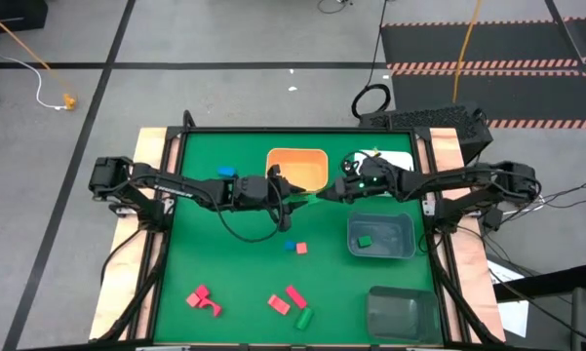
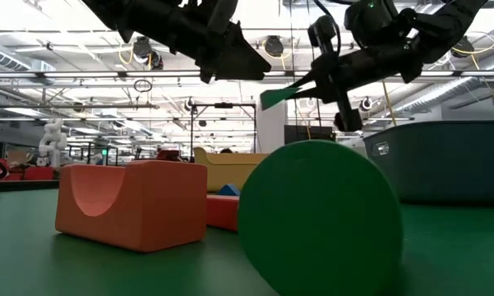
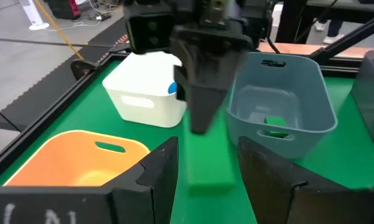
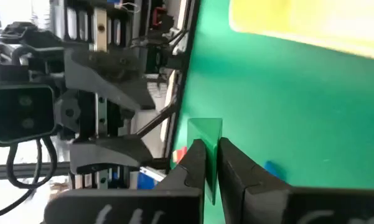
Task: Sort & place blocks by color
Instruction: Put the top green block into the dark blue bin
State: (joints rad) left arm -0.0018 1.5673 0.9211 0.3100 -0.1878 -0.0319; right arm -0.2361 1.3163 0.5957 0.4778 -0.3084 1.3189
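Observation:
A green bar block [image 1: 321,196] hangs in the air between my two grippers, just in front of the orange bin [image 1: 297,166]. My right gripper [image 4: 213,149] comes from the table's right and is shut on it. From the left, my left gripper [image 3: 208,148] is open; its fingers stand either side of the block's [image 3: 209,163] free end with a small gap at each side. Other blocks lie on the green mat: blue [image 1: 226,171], blue and red [image 1: 294,248], several red [image 1: 203,298] and a green one [image 1: 303,317] near the front. My right gripper pinches the green block's end toward the table's right [image 4: 206,138] between its two fingers, on the two broad faces. The fingers come nearly level from the right and lie along the bar. The block sticks out past the fingertips toward my left gripper, clear of the mat.
A white bin [image 3: 146,93] stands at the back under my right arm. In a grey bin [image 1: 380,236] at the right lies a green block [image 1: 364,241]. A darker bin [image 1: 402,312] stands at the front right. A big green disc [image 2: 319,215] and an orange arch block [image 2: 131,203] sit close to the low camera.

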